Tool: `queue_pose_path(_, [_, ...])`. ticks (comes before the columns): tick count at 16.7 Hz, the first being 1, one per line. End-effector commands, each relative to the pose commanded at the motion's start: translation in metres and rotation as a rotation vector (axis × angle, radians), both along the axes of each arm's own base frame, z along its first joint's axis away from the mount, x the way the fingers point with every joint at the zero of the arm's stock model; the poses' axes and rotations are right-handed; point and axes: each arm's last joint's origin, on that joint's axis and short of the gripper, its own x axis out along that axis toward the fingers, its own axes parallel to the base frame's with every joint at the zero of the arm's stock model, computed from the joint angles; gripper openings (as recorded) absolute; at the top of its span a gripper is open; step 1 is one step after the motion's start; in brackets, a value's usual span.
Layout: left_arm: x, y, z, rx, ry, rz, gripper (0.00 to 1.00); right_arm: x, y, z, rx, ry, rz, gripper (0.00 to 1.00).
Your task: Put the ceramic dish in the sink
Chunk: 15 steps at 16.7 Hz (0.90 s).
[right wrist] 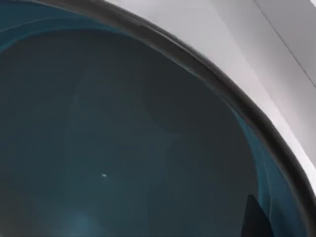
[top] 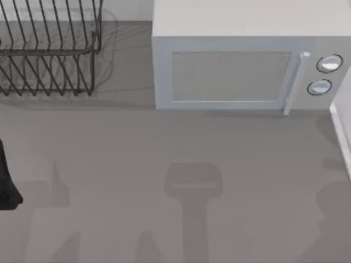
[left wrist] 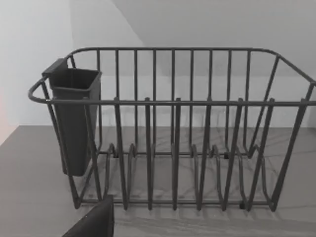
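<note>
- Close under your right wrist camera sits the ceramic dish (right wrist: 123,148): glossy blue, a round shallow hollow, its thin dark rim curving against a pale wall behind.
- Whether the right hand is open or closed, you cannot tell; same for the left.
- From above, you get a boxy white microwave (top: 241,66) on the matte grey surface (top: 164,219).
- At far left stands a dark wire dish rack (left wrist: 187,148) with a plastic cup (left wrist: 74,118) hooked on.

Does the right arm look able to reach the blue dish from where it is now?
Probably yes. In the right wrist view the blue dish sits very close under the camera, its dark rim curving past, with nothing between them. Whether the fingers already hold it cannot be told.
</note>
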Motion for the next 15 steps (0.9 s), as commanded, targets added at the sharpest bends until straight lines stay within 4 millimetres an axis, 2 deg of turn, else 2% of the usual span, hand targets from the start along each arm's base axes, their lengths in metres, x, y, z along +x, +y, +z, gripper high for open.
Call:
queue_pose_path(2, [0.000,0.000,0.000,0.000,0.000,0.000,1.00,-0.006,-0.015,0.004,-0.090,-0.178,0.014,0.00])
queue_pose_path(4, [0.000,0.000,0.000,0.000,0.000,0.000,1.00,-0.010,-0.022,0.014,-0.184,-0.343,0.056,0.00])
queue_pose_path(8, [0.000,0.000,0.000,0.000,0.000,0.000,1.00,-0.014,-0.016,0.036,-0.334,-0.597,0.179,0.00])
queue_pose_path(11, [0.000,0.000,0.000,0.000,0.000,0.000,1.00,-0.016,-0.008,0.048,-0.396,-0.706,0.248,0.00])
queue_pose_path(15, [0.000,0.000,0.000,0.000,0.000,0.000,1.00,-0.017,-0.006,0.052,-0.409,-0.730,0.264,0.00])
